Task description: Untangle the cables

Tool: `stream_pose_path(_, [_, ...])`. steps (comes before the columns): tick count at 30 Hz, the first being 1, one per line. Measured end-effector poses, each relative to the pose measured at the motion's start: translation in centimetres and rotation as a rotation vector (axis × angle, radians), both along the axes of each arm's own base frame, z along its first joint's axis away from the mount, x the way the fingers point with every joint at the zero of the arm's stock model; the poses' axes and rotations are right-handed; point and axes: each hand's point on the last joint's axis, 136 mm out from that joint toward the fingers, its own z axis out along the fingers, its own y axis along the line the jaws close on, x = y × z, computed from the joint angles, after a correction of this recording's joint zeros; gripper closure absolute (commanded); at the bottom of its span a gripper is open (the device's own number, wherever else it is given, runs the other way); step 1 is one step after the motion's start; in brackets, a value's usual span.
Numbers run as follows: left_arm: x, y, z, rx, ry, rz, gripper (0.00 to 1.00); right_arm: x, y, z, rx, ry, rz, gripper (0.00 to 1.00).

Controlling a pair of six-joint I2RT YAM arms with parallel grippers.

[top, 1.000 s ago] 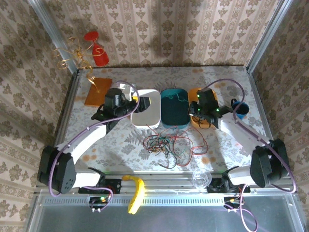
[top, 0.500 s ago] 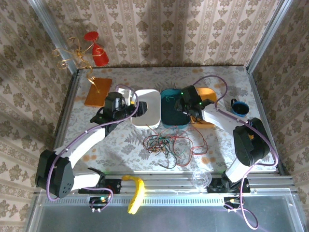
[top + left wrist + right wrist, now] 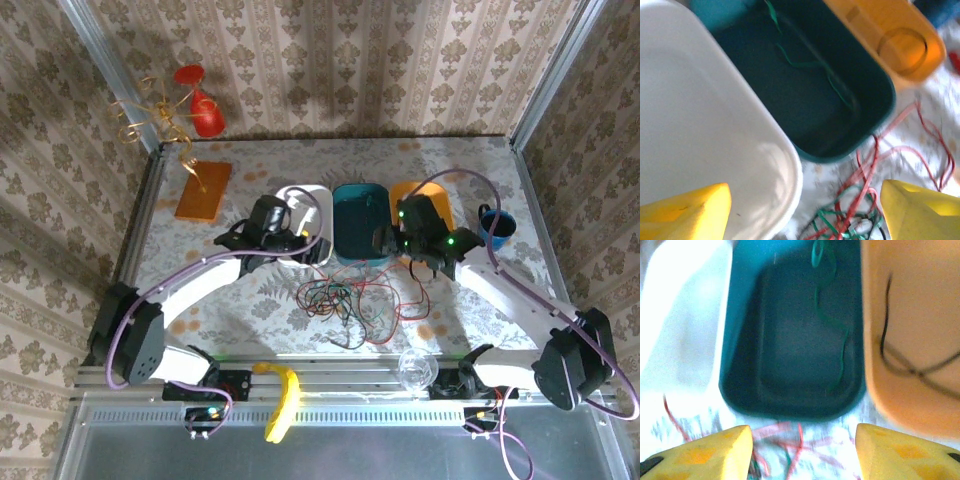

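Red, green and black cables (image 3: 345,300) lie in a loose tangle on the patterned table (image 3: 450,165), near its front edge and about midway between the two arms. From the left wrist we see red strands (image 3: 875,165) running out of the knot past the corner of the teal tray (image 3: 360,225), with green loops lower down in the heap. Three trays sit in a row at 12 o'clock from the tangle: white tray (image 3: 318,205), teal, then orange tray (image 3: 408,190). One green cable (image 3: 832,325) lies apart from the knot, snaking over the floor of the teal tray. A black cable (image 3: 900,355) lies looped inside the orange tray. At 10 o'clock from the tangle, the left claw (image 3: 805,205) hangs over the near corner of the white tray, its yellow fingers (image 3: 685,210) set wide apart with nothing between them. At 1 o'clock from the tangle, the right claw (image 3: 802,450) hangs above the near rim of the teal tray; its yellow fingers (image 3: 905,447) are also spread, and we see no cable caught in the gap. A blue cup (image 3: 497,222) stands at 3 o'clock from the orange tray. On the rail at 6 o'clock from the tangle, we see a banana (image 3: 285,395) and a clear glass (image 3: 415,370).
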Motion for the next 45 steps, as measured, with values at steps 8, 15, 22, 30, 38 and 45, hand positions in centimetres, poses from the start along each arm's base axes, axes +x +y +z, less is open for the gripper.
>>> stream_pose_path(8, [-5.5, -2.6, -5.0, 0.181, 0.065, -0.235, 0.21, -9.9, 0.4, -10.1, -0.063, 0.408, 0.205, 0.42])
stream_pose_path(15, [-6.2, -2.8, -6.1, 0.228, 0.069, -0.257, 0.22, -10.9, 1.6, -11.8, -0.023, 0.490, 0.255, 0.46])
stream_pose_path(22, [-6.0, -2.8, -6.3, 0.247, 0.062, -0.250, 0.24, -10.7, 2.9, -11.3, 0.033, 0.469, 0.313, 0.85])
stream_pose_path(30, [-5.8, -2.4, -7.3, 0.287, 0.067, -0.240, 0.43, -9.8, 2.9, -9.5, 0.039, 0.379, 0.314, 1.00])
stream_pose_path(38, [-5.8, -2.2, -8.7, 0.323, 0.081, -0.255, 1.00, -7.0, 2.5, -3.0, 0.093, 0.141, 0.277, 1.00])
stream_pose_path(45, [-5.8, -2.1, -9.4, 0.338, 0.090, -0.257, 1.00, -4.9, -1.2, 0.3, 0.061, -0.006, 0.134, 1.00])
